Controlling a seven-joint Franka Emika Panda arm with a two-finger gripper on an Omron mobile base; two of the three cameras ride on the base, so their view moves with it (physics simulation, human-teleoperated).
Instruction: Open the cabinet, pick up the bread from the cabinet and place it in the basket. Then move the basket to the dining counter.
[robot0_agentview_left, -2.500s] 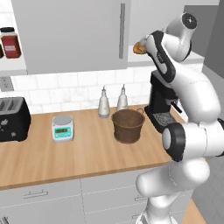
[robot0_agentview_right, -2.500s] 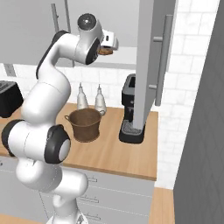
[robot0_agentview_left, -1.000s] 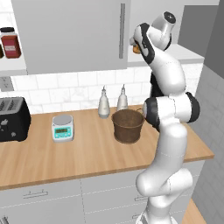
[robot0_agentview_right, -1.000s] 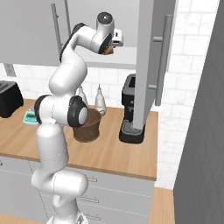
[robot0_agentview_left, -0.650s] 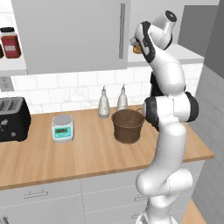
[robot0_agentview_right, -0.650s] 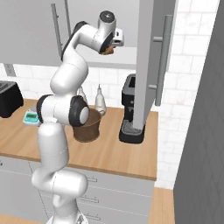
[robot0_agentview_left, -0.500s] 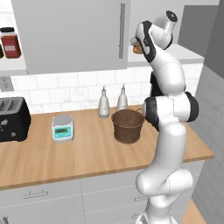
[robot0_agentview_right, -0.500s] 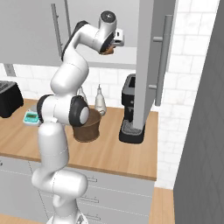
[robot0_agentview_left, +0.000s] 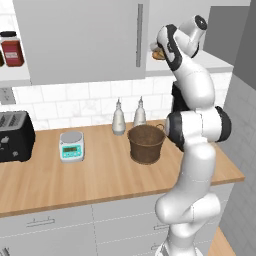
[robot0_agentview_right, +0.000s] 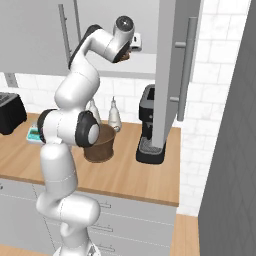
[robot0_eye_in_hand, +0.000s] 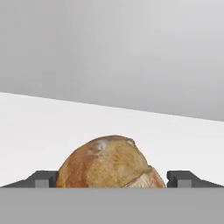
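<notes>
The jaws (robot0_eye_in_hand: 112, 179) are spread wide, and the bread (robot0_eye_in_hand: 111, 162) sits right between the two dark tips (robot0_eye_in_hand: 43, 178), one on each side, but I cannot tell if they touch it. The bread is at the pale shelf (robot0_eye_in_hand: 52, 127) inside the open cabinet (robot0_agentview_right: 172, 65), high up where the white arm (robot0_agentview_left: 192, 95) reaches. Far below, the brown basket (robot0_agentview_left: 146, 144) stands on the wooden counter (robot0_agentview_left: 100, 175), near two bottles (robot0_agentview_left: 119, 118), a small scale (robot0_agentview_left: 71, 145) and a black toaster (robot0_agentview_left: 15, 136).
</notes>
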